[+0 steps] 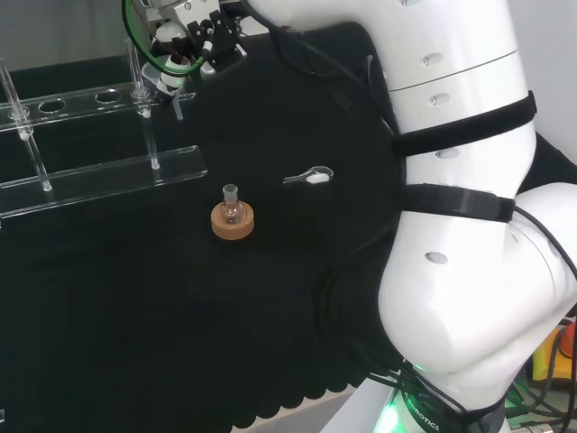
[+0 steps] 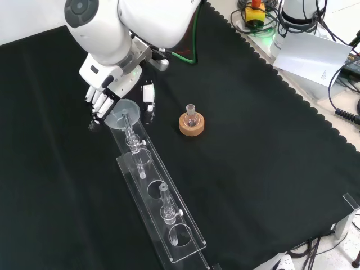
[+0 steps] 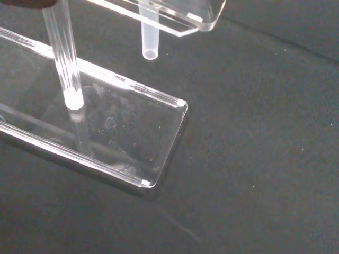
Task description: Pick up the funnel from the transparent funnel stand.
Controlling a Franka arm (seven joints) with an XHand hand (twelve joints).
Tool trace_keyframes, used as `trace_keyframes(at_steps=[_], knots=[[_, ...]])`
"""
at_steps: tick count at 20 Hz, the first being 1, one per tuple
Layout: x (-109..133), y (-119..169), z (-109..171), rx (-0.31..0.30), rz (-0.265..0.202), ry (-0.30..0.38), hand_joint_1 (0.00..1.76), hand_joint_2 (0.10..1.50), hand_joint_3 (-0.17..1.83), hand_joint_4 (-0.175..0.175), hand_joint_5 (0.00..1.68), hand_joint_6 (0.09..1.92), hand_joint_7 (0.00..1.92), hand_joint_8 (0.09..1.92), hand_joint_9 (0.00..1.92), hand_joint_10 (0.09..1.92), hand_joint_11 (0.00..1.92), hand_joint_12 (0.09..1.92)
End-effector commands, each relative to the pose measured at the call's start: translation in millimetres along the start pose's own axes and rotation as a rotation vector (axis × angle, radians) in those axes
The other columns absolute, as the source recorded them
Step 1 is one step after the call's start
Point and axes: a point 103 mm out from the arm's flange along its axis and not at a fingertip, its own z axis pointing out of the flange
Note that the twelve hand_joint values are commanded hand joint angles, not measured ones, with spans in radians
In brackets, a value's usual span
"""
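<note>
Standing tilted in the end hole of the transparent funnel stand (image 2: 169,222), the clear funnel (image 2: 125,114) has its wide mouth facing up and its narrow stem pointing down, but its long axis leans off vertical. In the wrist view the stem's open tip (image 3: 150,53) hangs below the stand's upper shelf, above the bare end of the stand's base plate and not touching it.

The hand (image 2: 104,101) sits at the funnel's rim. In the front view its white fingers (image 2: 97,104) are bunched close against the rim's left edge, while the thumb (image 2: 148,93) reaches down on the rim's right, so the funnel's mouth lies between them. Whether they actually press on the rim cannot be told. In the head view the hand (image 1: 185,45) is at the top, over the stand's right-hand end.

The stand is long and narrow, running from the funnel's end toward the lower right of the front view, with other holes along its top shelf and thin clear posts between shelf and base. A small round flask (image 2: 191,119) on a cork ring (image 2: 192,126) stands to the right of the funnel in the front view, well apart from the stand. Near it in the head view lies a small clear scoop-like piece (image 1: 309,176). Black cloth (image 2: 270,140) lies open around the stand's end.
</note>
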Motion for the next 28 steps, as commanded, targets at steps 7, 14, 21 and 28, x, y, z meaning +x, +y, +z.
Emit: trace_keyframes(at_steps=[7,14,21,28], knots=[[-2.9,-5.5,-20.1,-0.055,0.029,-0.051,0.65,0.82,0.27,-0.033,0.57,0.61,0.41,0.67,0.69,0.54,0.51,1.25],[-10.8,-17.0,-36.4,-0.073,0.051,-0.066,0.67,0.8,0.32,-0.033,0.58,0.86,0.46,0.69,0.73,0.54,0.57,1.23],[-18.3,-38.4,-56.2,-0.081,0.082,-0.088,0.68,0.8,0.34,-0.034,0.6,0.89,0.5,0.69,0.75,0.53,0.59,1.21],[-22.4,-79.0,-82.0,-0.119,0.117,-0.103,0.69,0.79,0.34,-0.035,0.6,0.9,0.5,0.69,0.75,0.53,0.6,1.21]])
